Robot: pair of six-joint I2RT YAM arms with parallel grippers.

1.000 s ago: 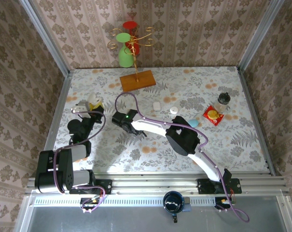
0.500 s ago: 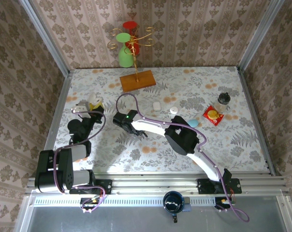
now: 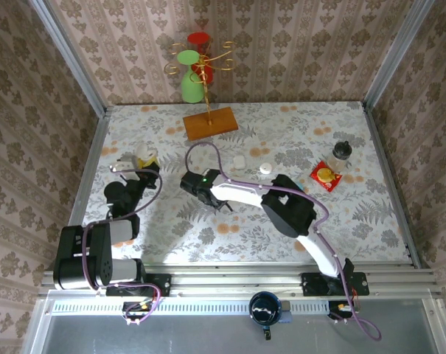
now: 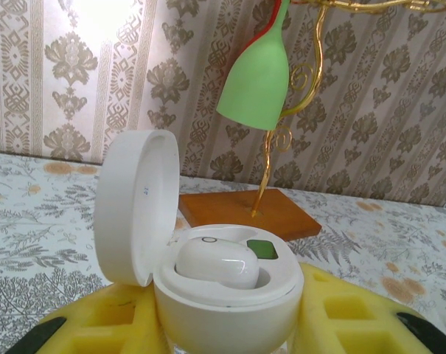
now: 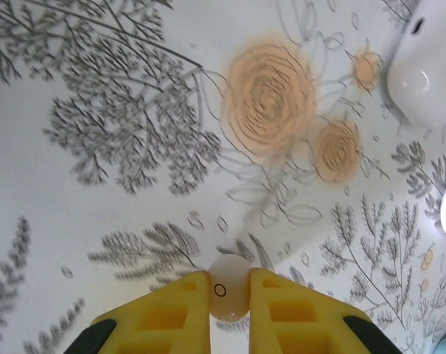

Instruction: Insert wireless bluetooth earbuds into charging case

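Head count: mostly pairs, a few singles.
Two white earbuds (image 4: 217,265) (the second earbud (image 5: 228,295) is seen in the right wrist view); two white cases, one open case (image 3: 144,155) and one closed case (image 3: 239,161); one small white round piece (image 3: 265,168), too small to name; two robot arms, the left arm (image 3: 123,199) and the right arm (image 3: 241,193); one gold-wire stand (image 3: 210,122) on a wooden base, carrying two hanging cups, one green cup (image 3: 192,87) and one red cup (image 3: 206,72); one dark jar (image 3: 341,150); one red packet (image 3: 324,175); one dark mug (image 3: 265,306).
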